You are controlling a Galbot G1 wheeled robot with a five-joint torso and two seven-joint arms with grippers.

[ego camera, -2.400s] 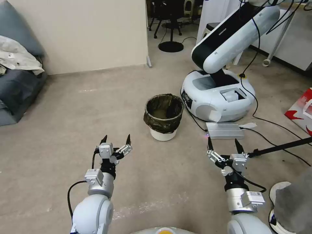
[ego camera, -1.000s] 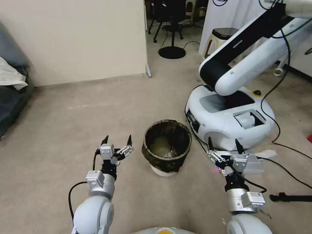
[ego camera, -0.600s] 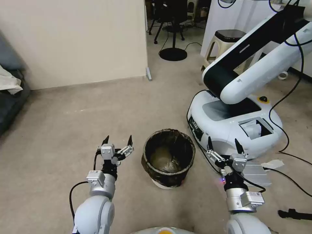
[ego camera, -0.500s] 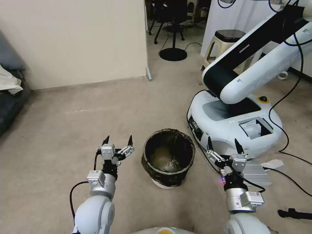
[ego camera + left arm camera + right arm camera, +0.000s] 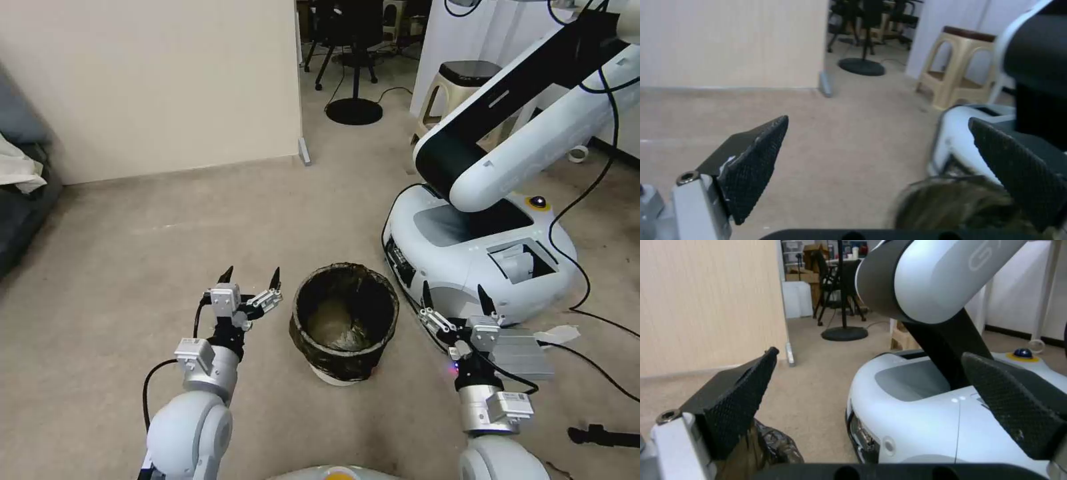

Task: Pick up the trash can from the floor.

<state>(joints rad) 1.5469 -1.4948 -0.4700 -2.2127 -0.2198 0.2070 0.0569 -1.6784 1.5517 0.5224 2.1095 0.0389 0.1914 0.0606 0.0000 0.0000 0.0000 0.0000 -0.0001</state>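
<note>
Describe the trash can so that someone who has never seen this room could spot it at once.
Find the large white robot base on the beige-grey carpet floor. Just left of it stands the trash can, a small round white plastic bin between the open left gripper and open right gripper. A crinkled dark bag folded over its rim sets it apart.

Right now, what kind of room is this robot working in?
Probably a robotics lab or office workspace. A second white robot base with a big arm sits on the carpeted floor with cables trailing, and office chairs and a plastic stool stand behind. A lined trash can stands between both open grippers.
</note>
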